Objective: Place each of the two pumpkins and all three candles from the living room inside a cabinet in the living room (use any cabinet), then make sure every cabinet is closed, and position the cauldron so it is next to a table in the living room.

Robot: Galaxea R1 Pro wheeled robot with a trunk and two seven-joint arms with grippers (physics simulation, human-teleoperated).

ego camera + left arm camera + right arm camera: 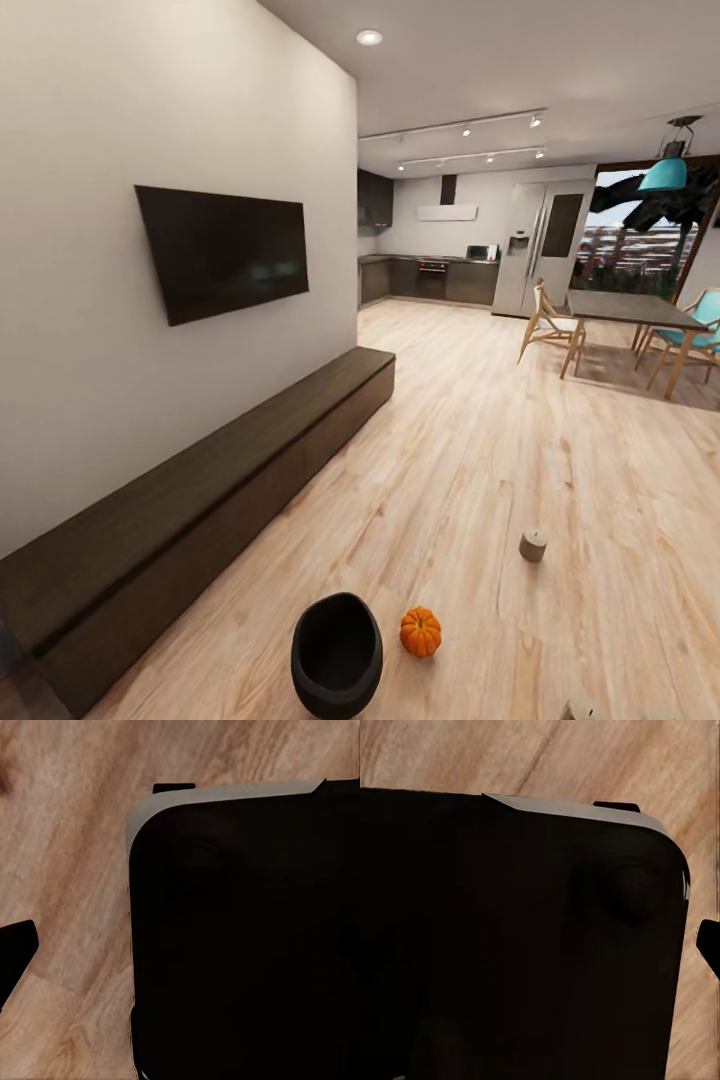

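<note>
A small orange pumpkin [420, 632] sits on the wood floor in the head view, just right of the black cauldron [336, 655], which stands upright with its mouth open. One grey-brown candle [533, 545] stands farther out on the floor, and a second candle [578, 708] is cut off by the lower edge. The long dark-brown cabinet [200, 490] runs along the left wall with all its fronts shut. The living room table is out of view. Each wrist view looks down on a black rounded body [240, 937] [510, 937] over floorboards, with a dark sliver at the edge that may be a finger.
A black TV [225, 250] hangs on the wall above the cabinet. Far behind are the grey kitchen units [430, 275], a fridge [540, 250] and a dining set with wooden chairs [620, 320]. Wood floor stretches from the cabinet to the dining area.
</note>
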